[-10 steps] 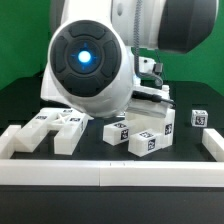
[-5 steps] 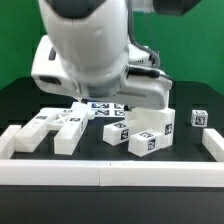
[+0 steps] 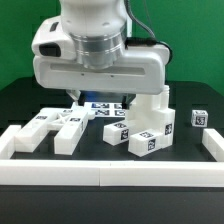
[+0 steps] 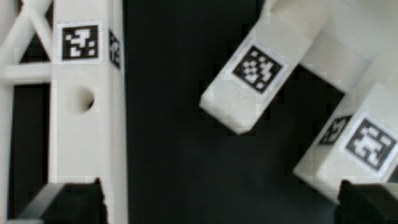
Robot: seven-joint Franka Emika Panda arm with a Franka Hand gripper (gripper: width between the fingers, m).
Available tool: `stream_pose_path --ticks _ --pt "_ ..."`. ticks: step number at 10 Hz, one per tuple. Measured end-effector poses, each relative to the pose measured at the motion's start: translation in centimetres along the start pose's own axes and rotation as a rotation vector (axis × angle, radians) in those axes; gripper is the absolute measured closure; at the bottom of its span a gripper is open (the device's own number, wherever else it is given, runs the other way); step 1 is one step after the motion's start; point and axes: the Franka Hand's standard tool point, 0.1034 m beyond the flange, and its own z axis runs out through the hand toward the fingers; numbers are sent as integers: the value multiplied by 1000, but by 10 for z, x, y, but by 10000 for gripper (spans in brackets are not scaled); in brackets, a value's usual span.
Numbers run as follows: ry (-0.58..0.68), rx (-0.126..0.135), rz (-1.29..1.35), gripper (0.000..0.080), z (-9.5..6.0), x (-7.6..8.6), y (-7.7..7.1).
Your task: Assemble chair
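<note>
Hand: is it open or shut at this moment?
Open. In the wrist view the hand's two dark fingertips stand wide apart, gripping none of the white chair parts.

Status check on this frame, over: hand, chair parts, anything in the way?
Hand open, nothing held, low over the parts. Two legs joined to the seat, chair back lying loose, not yet joined. Nothing seen in the way.

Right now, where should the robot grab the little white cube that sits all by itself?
Take the little cube by two opposite flat sides, coming straight down from above. It sits flat and alone, with bare table around it, so there is probably room on both sides.
</note>
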Motion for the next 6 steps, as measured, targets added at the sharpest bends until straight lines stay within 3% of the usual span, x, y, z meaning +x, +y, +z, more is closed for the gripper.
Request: stream_pose_path --ticks 3,5,6 --pt "205 -7 -16 150 -5 10 14" --pt "314 -20 -17 150 -5 13 14" --pt "300 -19 -16 150 -2 11 14"
